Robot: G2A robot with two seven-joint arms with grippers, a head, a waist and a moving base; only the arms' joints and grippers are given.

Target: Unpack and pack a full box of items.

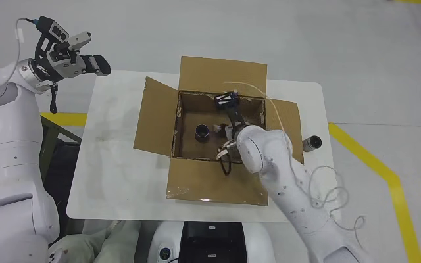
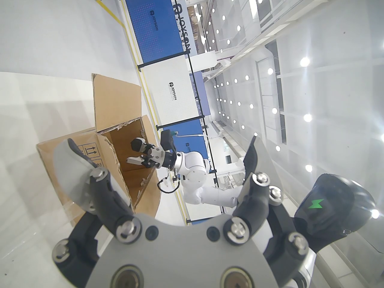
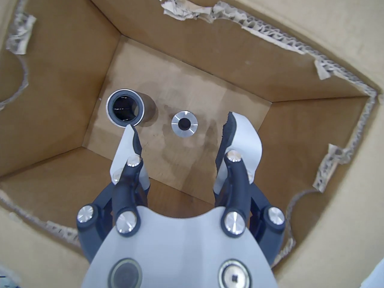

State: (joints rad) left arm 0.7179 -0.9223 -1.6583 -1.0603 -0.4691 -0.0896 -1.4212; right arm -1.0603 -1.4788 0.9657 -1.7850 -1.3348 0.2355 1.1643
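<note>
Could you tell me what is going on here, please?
The right gripper hangs open over the open cardboard box, above a wide metal sleeve and a small metal cylinder on its floor, holding neither. Another cylinder sits on the table beside the box. The left gripper is open and empty, by the table's corner.

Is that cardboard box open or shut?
Open: the cardboard box has flaps spread outward; a large cylinder and a small cylinder stand inside.

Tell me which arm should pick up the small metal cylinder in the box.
Right. The right gripper hangs open over the box, directly above the small cylinder. The left gripper, also open, sits off by the table corner.
</note>
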